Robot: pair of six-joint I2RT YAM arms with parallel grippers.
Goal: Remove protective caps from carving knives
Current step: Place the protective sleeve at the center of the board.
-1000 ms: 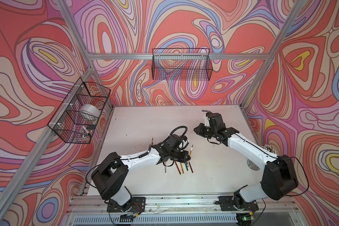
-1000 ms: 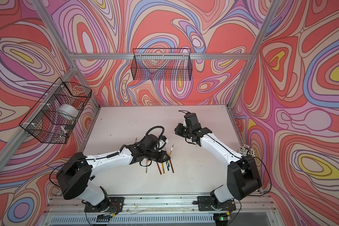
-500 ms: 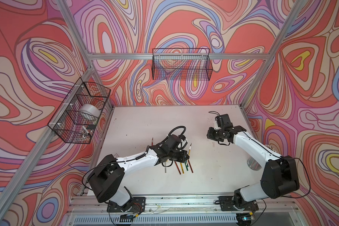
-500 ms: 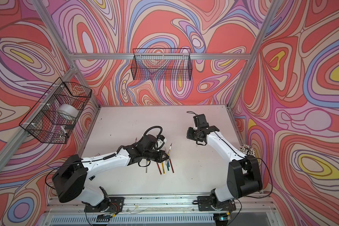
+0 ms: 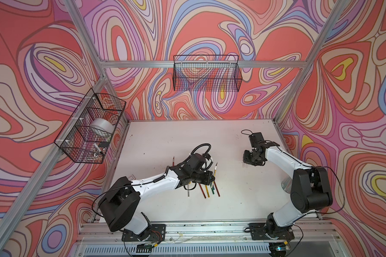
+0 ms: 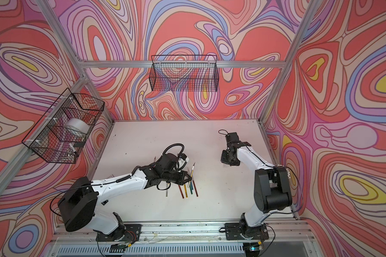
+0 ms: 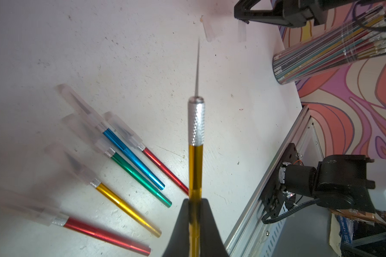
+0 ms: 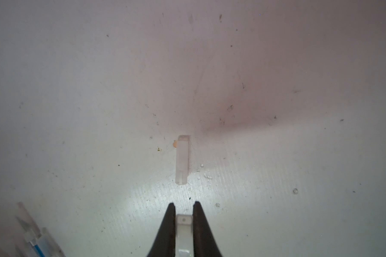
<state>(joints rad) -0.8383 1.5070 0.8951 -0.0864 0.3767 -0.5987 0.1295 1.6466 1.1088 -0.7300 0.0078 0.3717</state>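
The left gripper [image 7: 195,202] is closed on the gold knife [image 7: 196,160] by its handle, and the bare blade is held pointing away above the desk [image 5: 165,138]. The knife is judged light, stiff and slick along the metal. The knurled silver collar is the surer place to be gripped, and the needle-thin blade is best left alone. The right gripper [image 8: 183,205] is clamped on a protective cap [image 8: 183,222], judged a light, slightly yielding sleeve best pinched across its sides. Just ahead of it a loose cap [image 8: 182,160] lies on the desk near the right edge. Five capped knives [image 7: 132,155] are fanned out toward the middle of the front edge. Since a second ago the right gripper has been carried from beside the knife tip toward the right edge; the left gripper is hardly shifted.
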